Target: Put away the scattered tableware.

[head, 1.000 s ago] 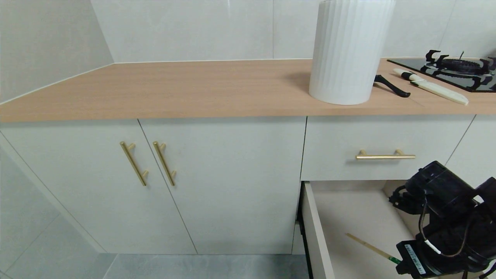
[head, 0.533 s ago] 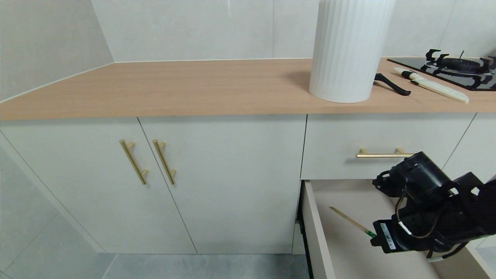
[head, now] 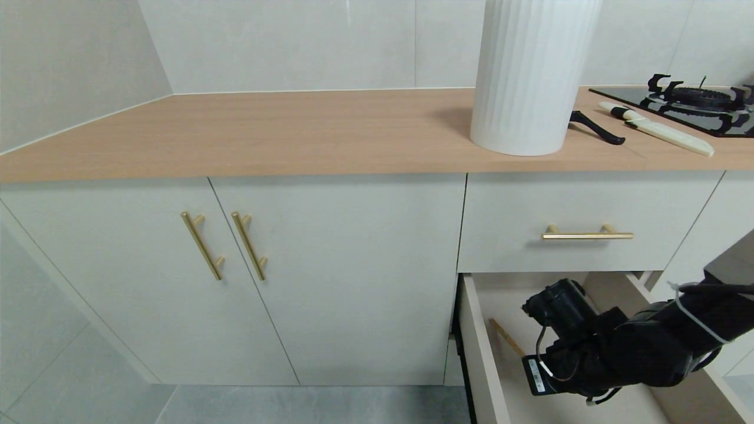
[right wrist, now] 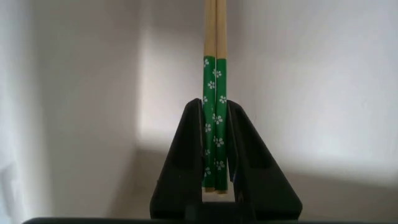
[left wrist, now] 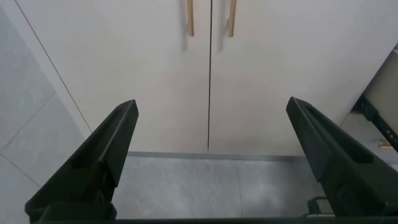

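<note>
My right gripper is shut on a pair of wooden chopsticks with green flowered ends. In the head view the right gripper sits low inside the open drawer, and the chopsticks point toward the drawer's left wall. A white knife and a black-handled utensil lie on the wooden counter at the right. My left gripper hangs open in front of the cabinet doors, above the floor.
A tall white ribbed container stands on the counter beside the utensils. A black gas hob is at the far right. A shut drawer with a gold handle lies above the open one.
My right gripper has moved left and lower into the open drawer, carrying the chopsticks toward the drawer's left wall. The head camera shifted slightly.
</note>
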